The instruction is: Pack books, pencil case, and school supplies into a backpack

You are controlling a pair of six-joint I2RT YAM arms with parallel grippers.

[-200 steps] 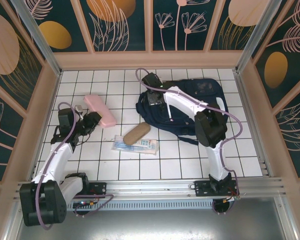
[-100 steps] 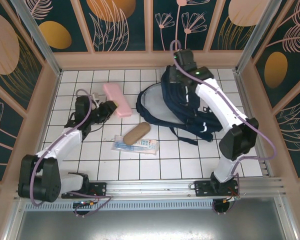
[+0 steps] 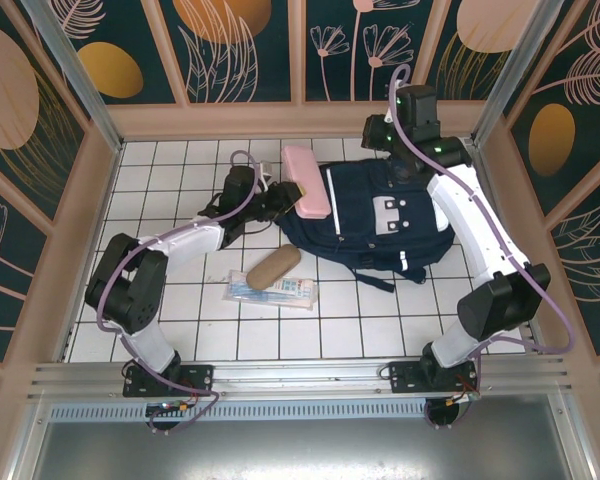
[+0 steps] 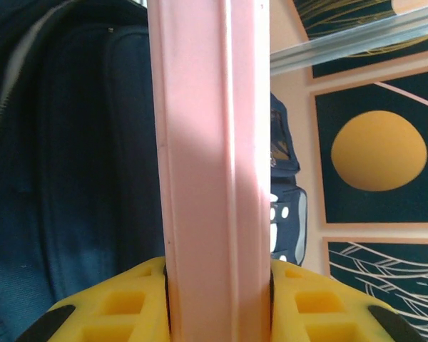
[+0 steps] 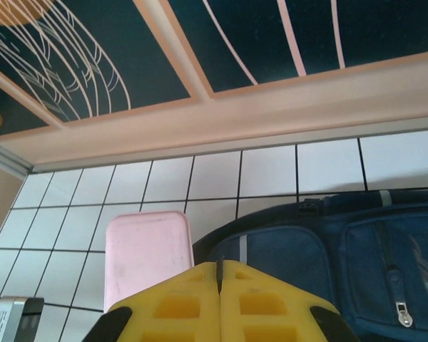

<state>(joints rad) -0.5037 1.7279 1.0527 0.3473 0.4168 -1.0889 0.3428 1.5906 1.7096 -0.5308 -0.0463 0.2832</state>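
Surface: white tiled table (image 3: 180,320), walled by dark floral panels.
Near items: clear packet (image 3: 272,291) and brown pouch (image 3: 273,267) lie partly overlapping mid-table, not yet packed.
Left gripper (image 3: 282,196): clamped on one end of the pink pencil case (image 3: 306,180), which is held at the backpack's left edge, judged ready for insertion.
Pencil case: long, rigid-looking, pale pink, with rounded corners.
Backpack (image 3: 380,225): navy, lying far right with its grey-white patch up.
Right gripper (image 5: 219,274): pads pressed together at the backpack's far end. Whether fabric is pinched cannot be told.

left hand (image 4: 217,288) gripping pencil case (image 4: 212,142), right hand (image 5: 220,274) closed
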